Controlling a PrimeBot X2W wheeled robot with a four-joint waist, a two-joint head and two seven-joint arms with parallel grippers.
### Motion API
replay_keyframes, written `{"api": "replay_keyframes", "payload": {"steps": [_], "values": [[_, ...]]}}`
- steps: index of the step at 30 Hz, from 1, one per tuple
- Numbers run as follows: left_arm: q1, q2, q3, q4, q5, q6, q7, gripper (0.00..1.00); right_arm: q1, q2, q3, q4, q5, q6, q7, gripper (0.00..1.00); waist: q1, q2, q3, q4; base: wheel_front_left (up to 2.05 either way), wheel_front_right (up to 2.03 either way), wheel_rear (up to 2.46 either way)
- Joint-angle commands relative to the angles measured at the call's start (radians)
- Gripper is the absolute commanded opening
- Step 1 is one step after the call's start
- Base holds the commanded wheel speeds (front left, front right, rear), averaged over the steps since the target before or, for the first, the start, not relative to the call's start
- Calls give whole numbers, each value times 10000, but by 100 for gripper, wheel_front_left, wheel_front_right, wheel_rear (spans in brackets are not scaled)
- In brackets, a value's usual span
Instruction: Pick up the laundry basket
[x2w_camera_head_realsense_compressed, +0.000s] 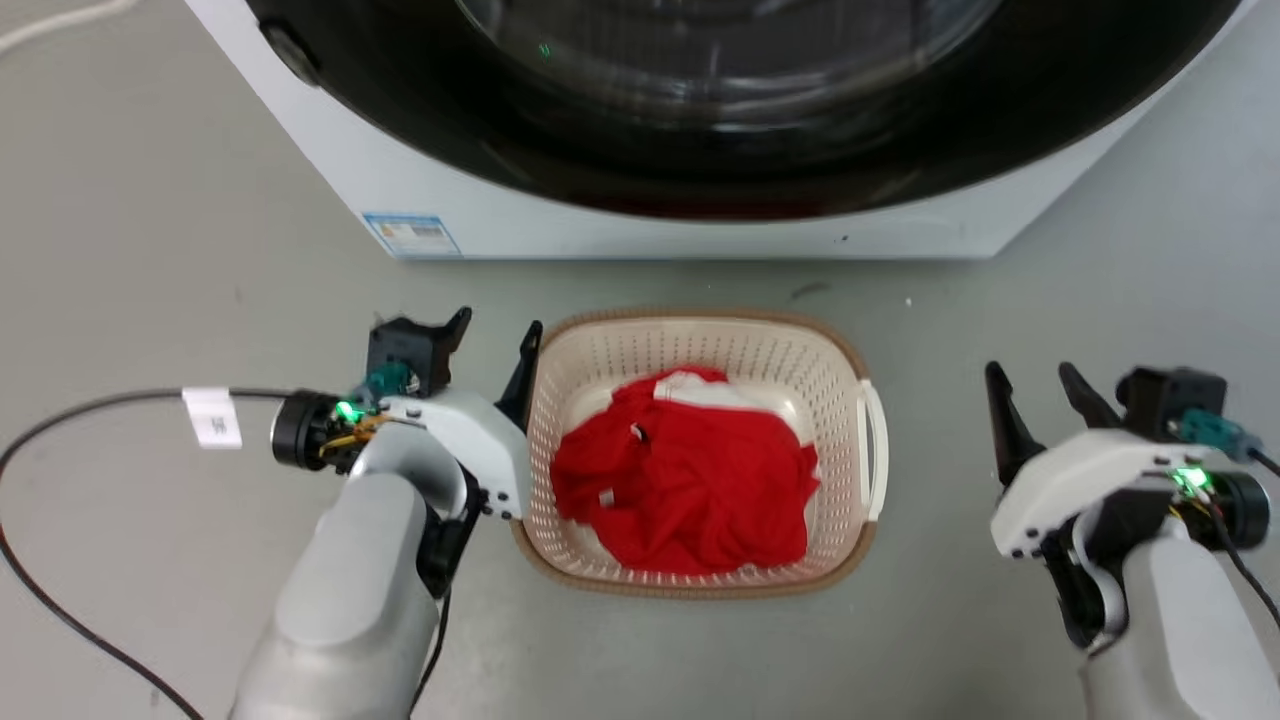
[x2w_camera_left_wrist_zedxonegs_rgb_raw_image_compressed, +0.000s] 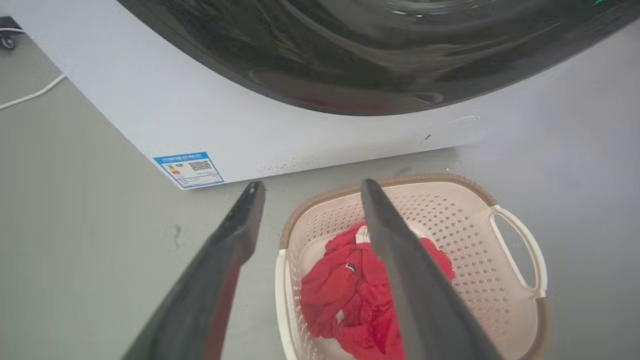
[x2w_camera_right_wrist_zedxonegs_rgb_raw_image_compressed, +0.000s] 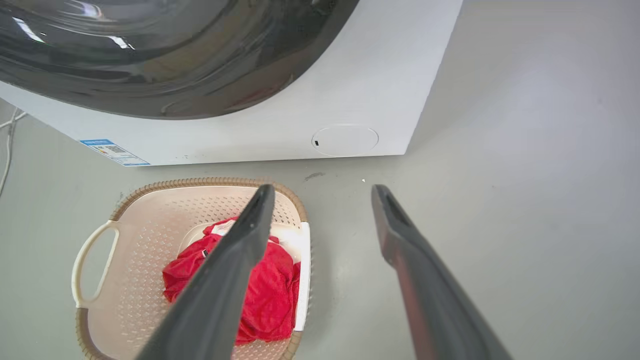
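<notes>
1 laundry basket (x2w_camera_head_realsense_compressed: 700, 345), 1 red garment (x2w_camera_head_realsense_compressed: 690, 480), L claw (x2w_camera_head_realsense_compressed: 497, 322), R claw (x2w_camera_head_realsense_compressed: 1028, 370), both spread

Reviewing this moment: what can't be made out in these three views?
- Head view: the left handle of the laundry basket is hidden behind the left claw, so contact can't be judged.
- All views: the top of the washing machine is cut off by the upper edge.
- Head view: the print on the sticker is too small to read.
- The basket's bottom is covered by the red garment.
</notes>
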Motion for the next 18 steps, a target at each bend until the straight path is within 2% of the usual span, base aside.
{"api": "replay_keyframes", "payload": {"steps": [1,6,9,18], "values": [[-409,88,-58,374,-141,-64,139,100,-491,6,111,354,42,-3,59,100,-2,0,995,-135,0,0,0],[-1352,294,-398,1757,-739,-137,752,100,-1599,4,516,1720,192,-3,280,100,-2,0,1970,-221,0,0,0],[-1709,460,-1099,2361,-1339,-145,1133,100,-2171,4,925,2611,393,-3,414,100,-2,0,2415,-318,0,0,0],[-2712,1276,-2447,3328,-3255,-148,1921,100,-3852,1,1878,5044,1148,-3,397,100,-2,0,3661,-503,0,0,0]]}}
